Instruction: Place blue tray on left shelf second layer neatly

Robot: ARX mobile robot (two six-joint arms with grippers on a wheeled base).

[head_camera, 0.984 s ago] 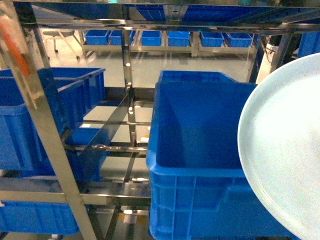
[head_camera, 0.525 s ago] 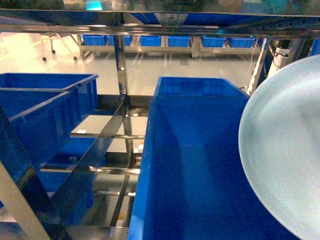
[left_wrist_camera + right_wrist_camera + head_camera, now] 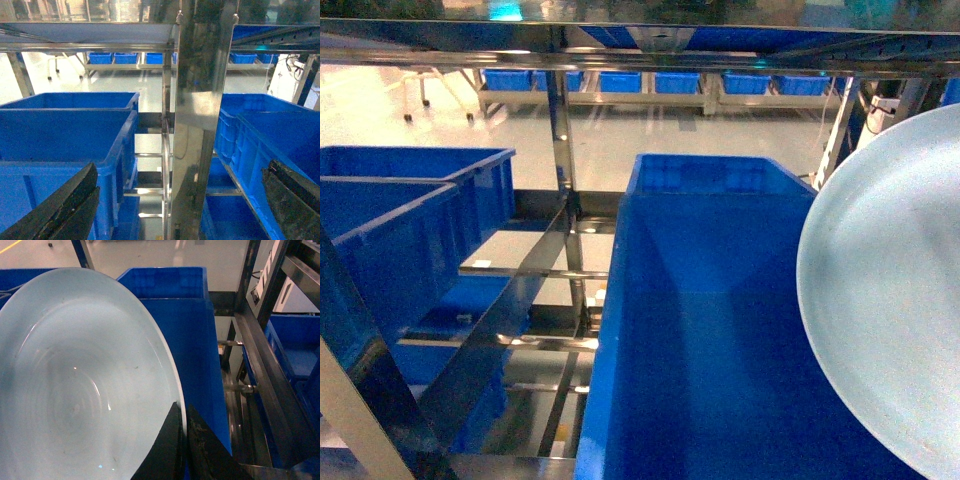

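Stainless-steel rack (image 3: 563, 150) stands ahead, its tiers loaded with royal-blue crates (image 3: 720, 330). Large white round object is in front of the right wrist camera; blue tray placement is outstanding. Left end effector (image 3: 180, 205) hangs spread apart, holding nothing.

A pale grey, glossy floor (image 3: 650, 145) stretched behind the steel rack and reflected bright overhead light. Along the far side stood a low white-framed rack (image 3: 620, 100) carrying a row of small blue rectangular bins (image 3: 678, 82). Deep royal-blue plastic crates (image 3: 720, 330) filled the foreground.
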